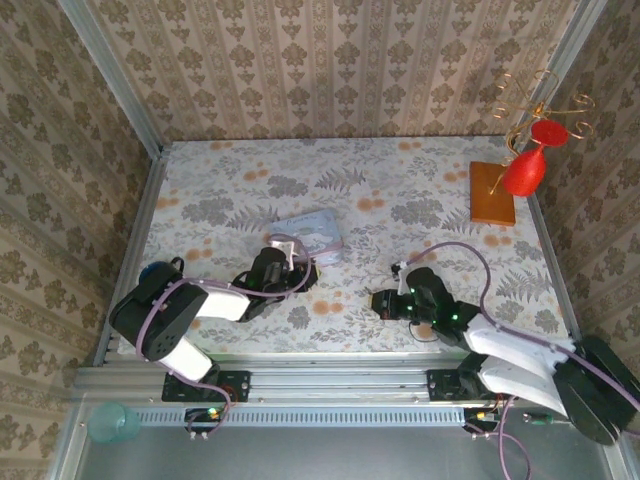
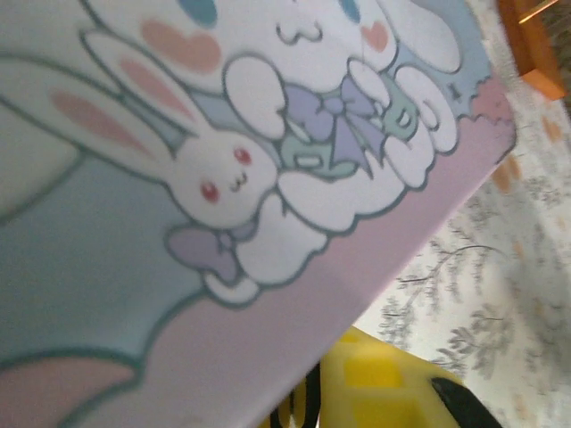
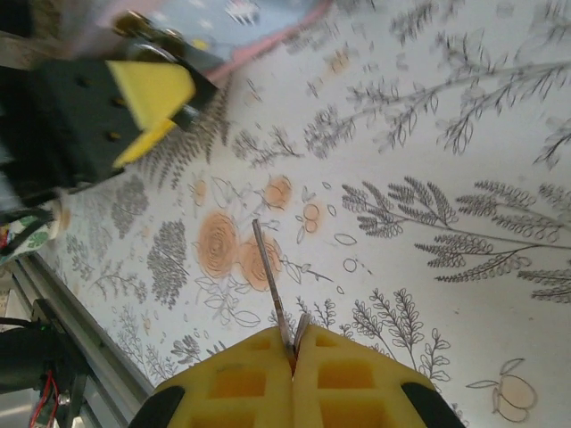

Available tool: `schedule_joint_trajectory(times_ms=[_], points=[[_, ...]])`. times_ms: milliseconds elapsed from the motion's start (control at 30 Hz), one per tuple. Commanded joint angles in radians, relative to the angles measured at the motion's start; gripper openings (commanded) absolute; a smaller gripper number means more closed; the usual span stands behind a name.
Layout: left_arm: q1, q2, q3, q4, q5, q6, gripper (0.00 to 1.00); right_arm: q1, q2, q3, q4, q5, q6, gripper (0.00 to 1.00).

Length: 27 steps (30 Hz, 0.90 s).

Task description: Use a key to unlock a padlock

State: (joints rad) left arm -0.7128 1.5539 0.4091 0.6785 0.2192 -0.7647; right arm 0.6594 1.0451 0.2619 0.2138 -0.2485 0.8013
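We pinch the key [image 3: 268, 272] in our right gripper [image 3: 293, 346]; left gripper's [image 1: 287, 250] finger spread by the tin [image 1: 318, 232] is narrow; unlocking remains.

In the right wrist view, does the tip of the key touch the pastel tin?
No, the key held by the right end effector ends over bare table cloth, far from the tin.

Top view looks down from behind; close wrist views share tin [image 2: 107, 267]
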Motion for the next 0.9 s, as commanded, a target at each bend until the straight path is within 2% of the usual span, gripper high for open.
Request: schedule_joint_trajectory(times_ms=[0, 333, 467, 767, 867], points=[[-0.014, -0.047, 0.004, 0.031, 0.081, -0.081, 0.12, 0.009, 0.1, 0.067, 0.14, -0.086, 0.073, 0.0], [-0.045, -0.083, 0.004, -0.033, 0.112, -0.196, 0.13, 0.015, 0.326, 0.109, 0.325, -0.181, 0.029, 0.0], [-0.045, -0.074, -0.009, 0.011, 0.124, -0.229, 0.13, 0.016, 0.421, 0.115, 0.418, -0.236, 0.039, 0.0], [-0.048, -0.056, -0.007, 0.068, 0.156, -0.271, 0.12, 0.013, 0.496, 0.161, 0.405, -0.301, 0.076, 0.0], [-0.05, -0.053, -0.003, 0.073, 0.169, -0.275, 0.11, 0.006, 0.538, 0.155, 0.482, -0.343, 0.112, 0.0]])
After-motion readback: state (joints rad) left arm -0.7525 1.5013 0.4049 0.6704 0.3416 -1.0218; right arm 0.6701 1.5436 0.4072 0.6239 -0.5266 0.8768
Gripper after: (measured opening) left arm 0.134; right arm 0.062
